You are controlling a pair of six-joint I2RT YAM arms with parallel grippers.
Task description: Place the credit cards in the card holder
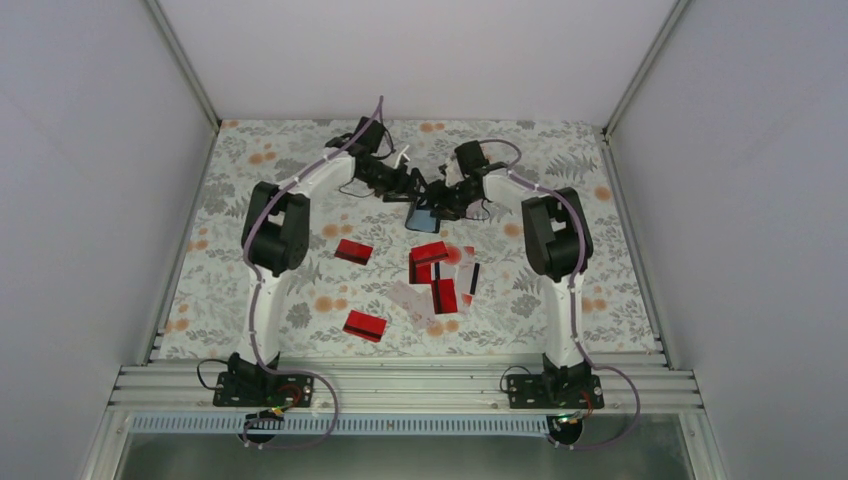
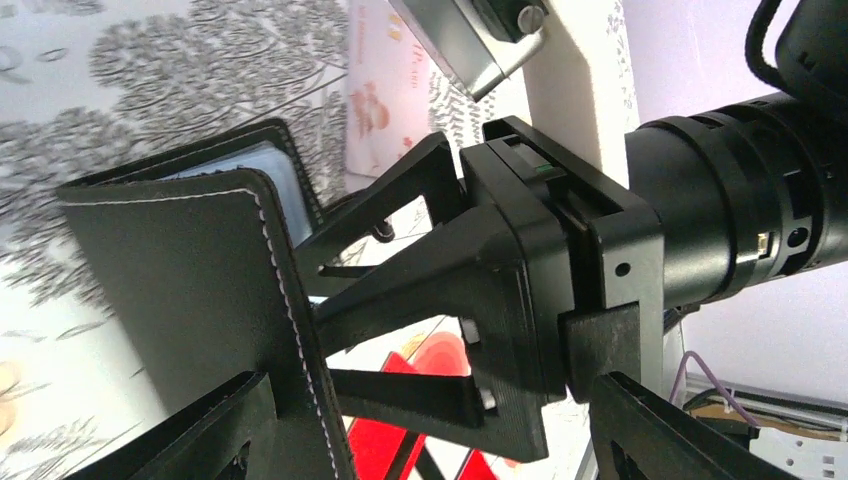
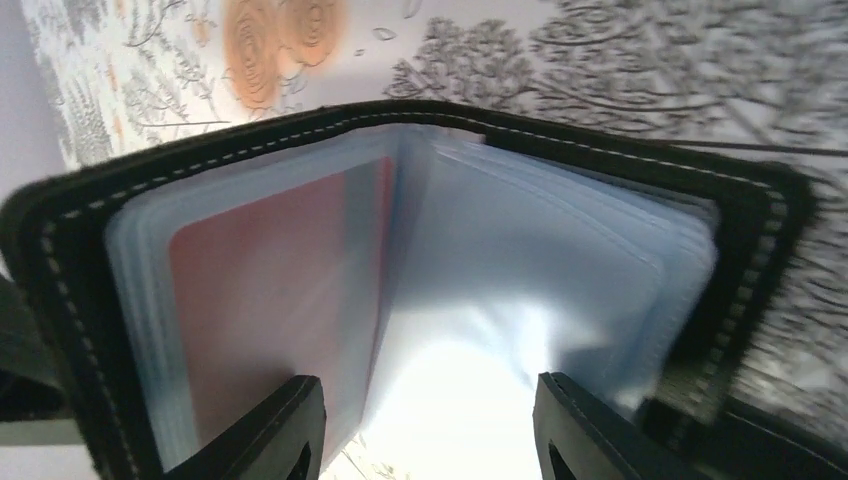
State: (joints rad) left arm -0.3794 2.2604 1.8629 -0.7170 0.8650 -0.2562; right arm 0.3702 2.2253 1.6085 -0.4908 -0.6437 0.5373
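Right hand (image 3: 430, 432) — one card holder (image 3: 600, 172)

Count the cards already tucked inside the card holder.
1 visible: a red card sits in a clear pocket on the left side of the open card holder. More could be hidden in the pockets stacked behind.

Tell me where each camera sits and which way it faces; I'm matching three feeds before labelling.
Top: fixed high behind the bases, looking down on the table; left arm and right arm show whole.
Left wrist: on the left arm, facing the right gripper and the card holder; left fingers at the bottom.
Right wrist: on the right arm, facing into the open card holder; right fingers at the bottom.
Shared: all three show the card holder.
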